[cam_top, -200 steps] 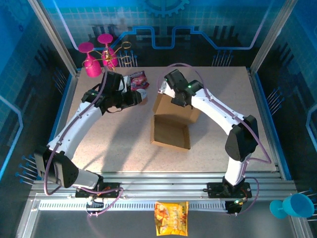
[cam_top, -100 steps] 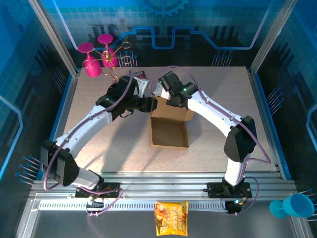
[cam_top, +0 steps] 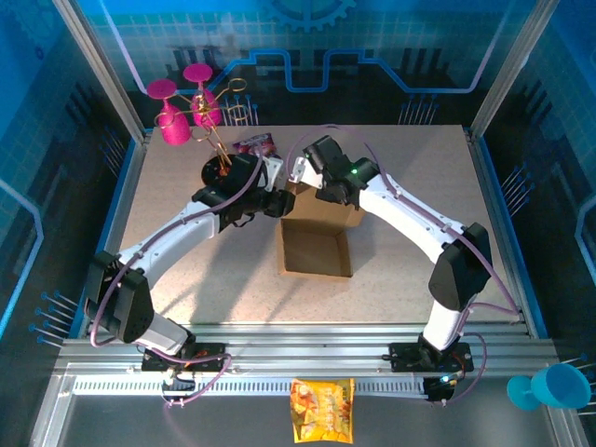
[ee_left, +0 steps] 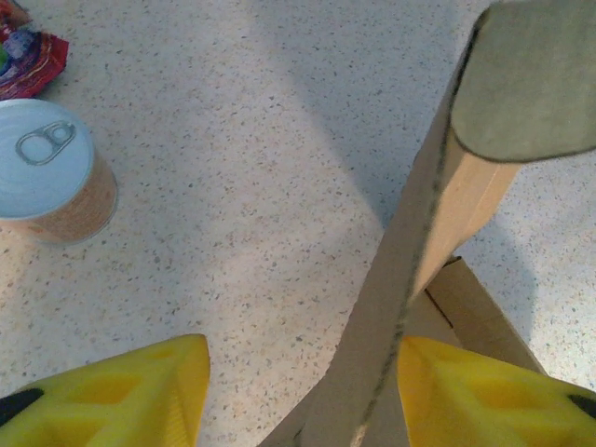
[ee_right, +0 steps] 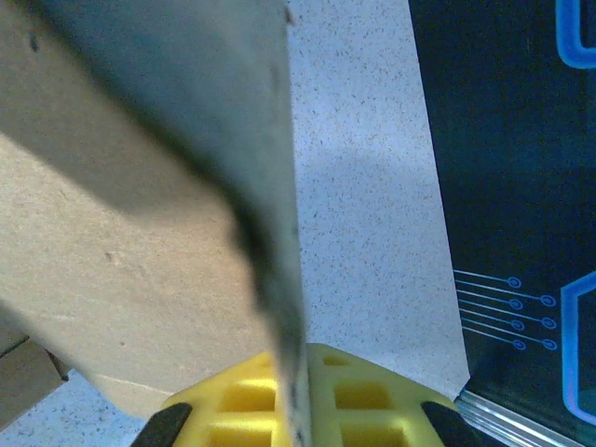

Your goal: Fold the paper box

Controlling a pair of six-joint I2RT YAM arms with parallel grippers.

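The paper box (cam_top: 317,253) lies near the middle of the desk (cam_top: 410,298), with its open tray toward the arms and its lid standing up on the far side. The right fingers (ee_right: 233,405) sit at the lid's top edge, one on each side of the cardboard. The left fingers (ee_left: 102,396) stand astride a flap at the lid's left end (one close to it, the other well apart). Left of this flap a can (ee_left: 47,177) stands on the desk, and beyond the can lies a snack packet (cam_top: 257,145). Stemmed glasses (cam_top: 177,116) are past the far left corner. Another packet (cam_top: 322,410) lies before the arm bases, and a cup (cam_top: 551,386) is at the near right.
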